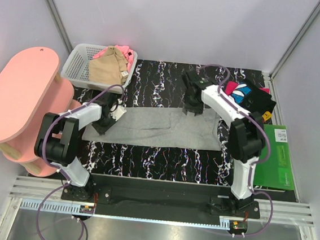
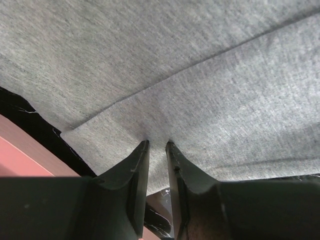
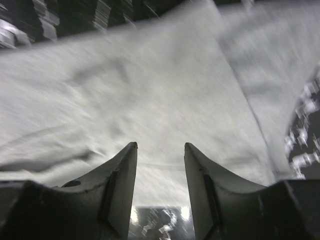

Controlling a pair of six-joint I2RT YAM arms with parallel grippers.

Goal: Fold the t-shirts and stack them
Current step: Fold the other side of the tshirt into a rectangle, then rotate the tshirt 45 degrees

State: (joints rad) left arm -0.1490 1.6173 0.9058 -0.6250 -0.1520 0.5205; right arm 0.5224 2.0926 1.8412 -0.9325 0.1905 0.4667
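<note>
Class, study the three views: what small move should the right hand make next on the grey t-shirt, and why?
Probably lower the right hand and close it on the grey t-shirt: its jaws stand apart above the cloth, holding nothing, while the left hand is part open over the shirt's left end.

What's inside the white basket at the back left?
A crumpled tan t-shirt fills most of the basket, with a pink one showing at its far edge. Anything beneath them is covered, so more shirts cannot be ruled out.
</note>
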